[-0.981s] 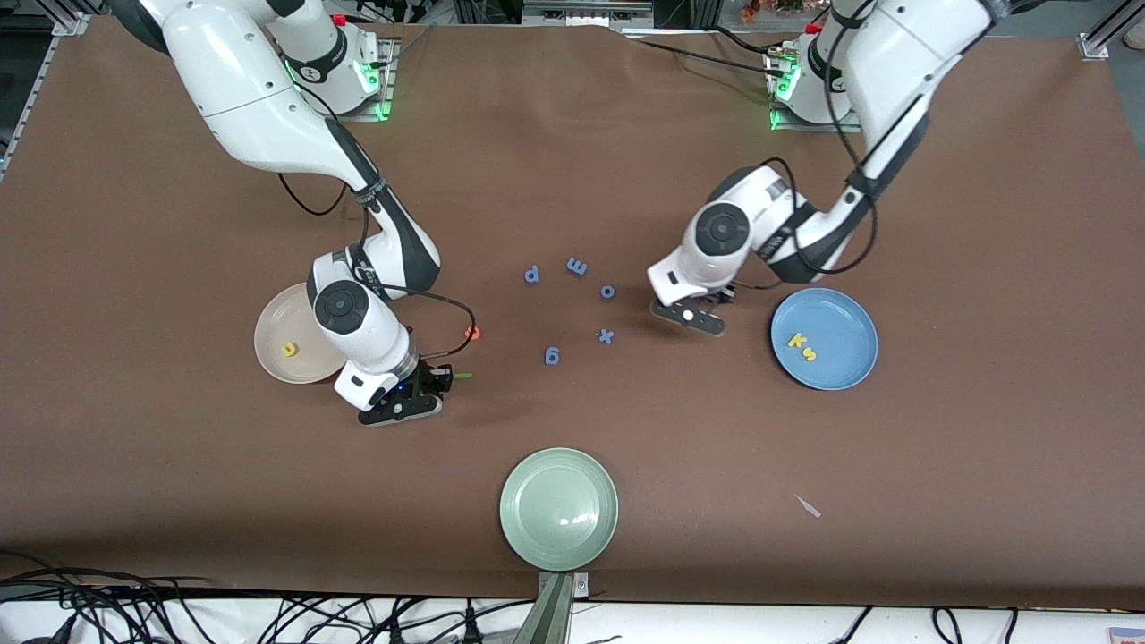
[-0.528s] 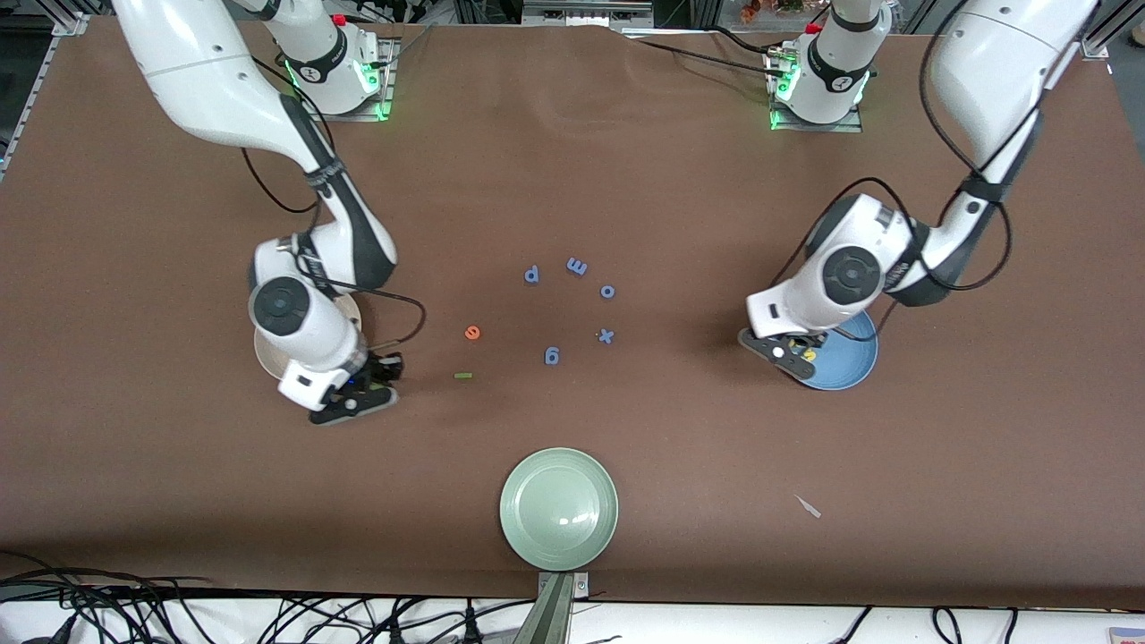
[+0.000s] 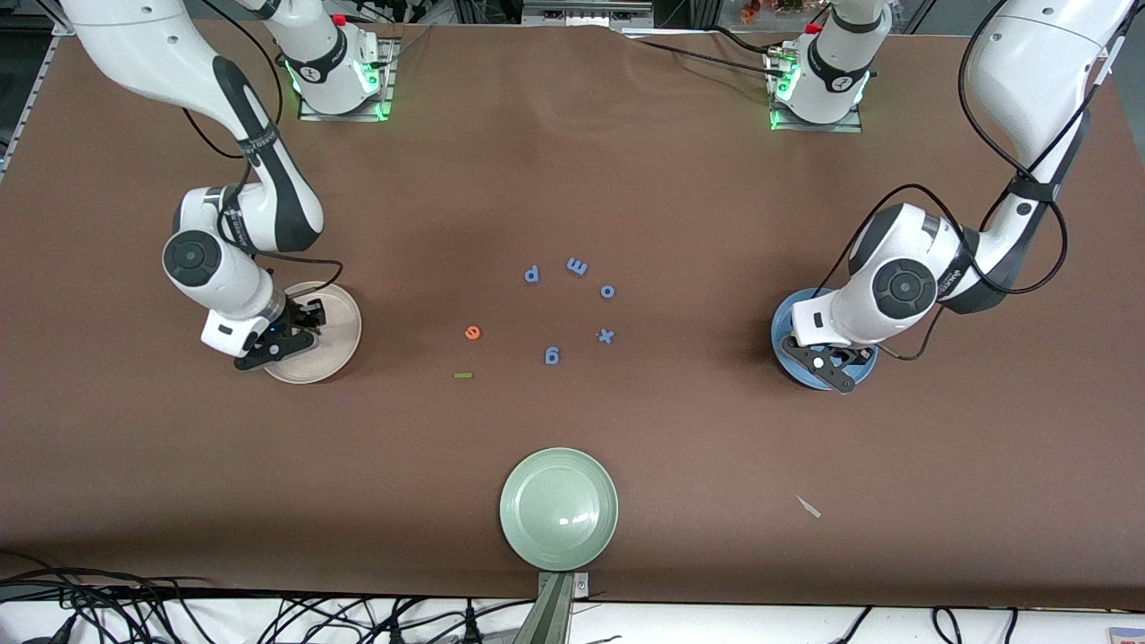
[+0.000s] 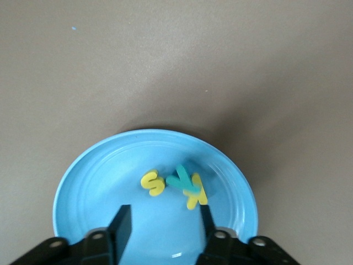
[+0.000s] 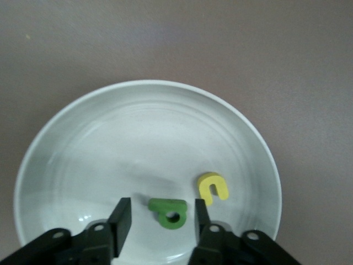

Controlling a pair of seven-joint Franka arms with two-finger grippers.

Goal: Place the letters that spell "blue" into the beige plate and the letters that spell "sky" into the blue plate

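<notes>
s (image 4: pixel 153 183), k (image 4: pixel 195 191), y (image 4: pixel 180 180) in one plate (image 4: pixel 88 182); b (image 5: pixel 168 212), u (image 5: pixel 213 187) in another (image 5: pixel 83 143).

High front view facing arms — wrist views close over plates

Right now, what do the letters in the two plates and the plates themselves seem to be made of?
Yellow s, yellow k, teal y, green b, yellow u: matte, thick-cut, probably foam. Blue plate and beige plate: smooth and glossy, with highlights and concentric rings; plastic or glazed ceramic, can't tell.
</notes>
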